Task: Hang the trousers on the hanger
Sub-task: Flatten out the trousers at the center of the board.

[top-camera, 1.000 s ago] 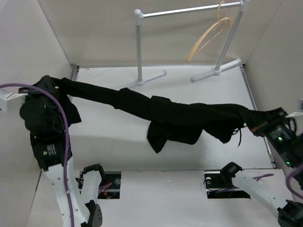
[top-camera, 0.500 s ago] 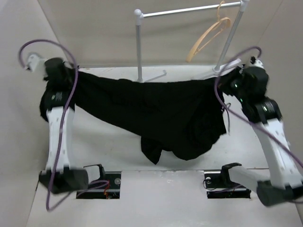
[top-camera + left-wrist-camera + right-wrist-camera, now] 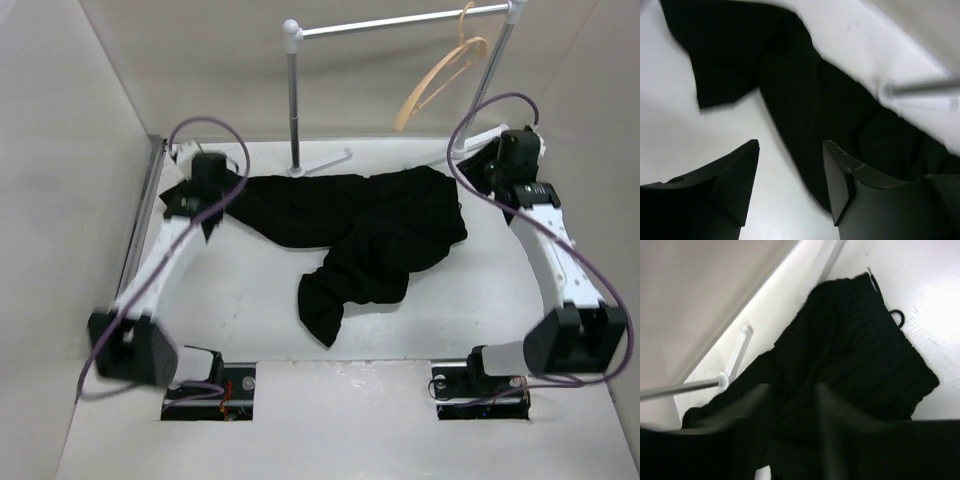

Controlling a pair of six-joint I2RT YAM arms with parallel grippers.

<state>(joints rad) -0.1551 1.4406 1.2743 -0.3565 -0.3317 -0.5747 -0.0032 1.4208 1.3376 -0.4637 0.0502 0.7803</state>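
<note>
The black trousers (image 3: pixel 350 215) lie crumpled on the table at the far middle, with one leg trailing toward the near side. They also show in the left wrist view (image 3: pixel 805 85) and the right wrist view (image 3: pixel 865 350). The tan wooden hanger (image 3: pixel 440 75) hangs on the rail at the back right. My left gripper (image 3: pixel 192 196) is open and empty at the trousers' left end, jaws apart over table and cloth (image 3: pixel 791 145). My right gripper (image 3: pixel 478 176) is open at the trousers' right end, hovering above the cloth (image 3: pixel 794 387).
The white-and-silver garment rail (image 3: pixel 400 20) stands at the back, its left post and foot (image 3: pixel 295 150) just behind the trousers. The foot shows in the left wrist view (image 3: pixel 920 92) and the right wrist view (image 3: pixel 735 365). Beige walls close in the left, right and back.
Both grippers held the trousers stretched in the air between them. Now the trousers lie dropped on the table, both grippers are open, and both arms have lowered, the right toward the far side and the left inward.
</note>
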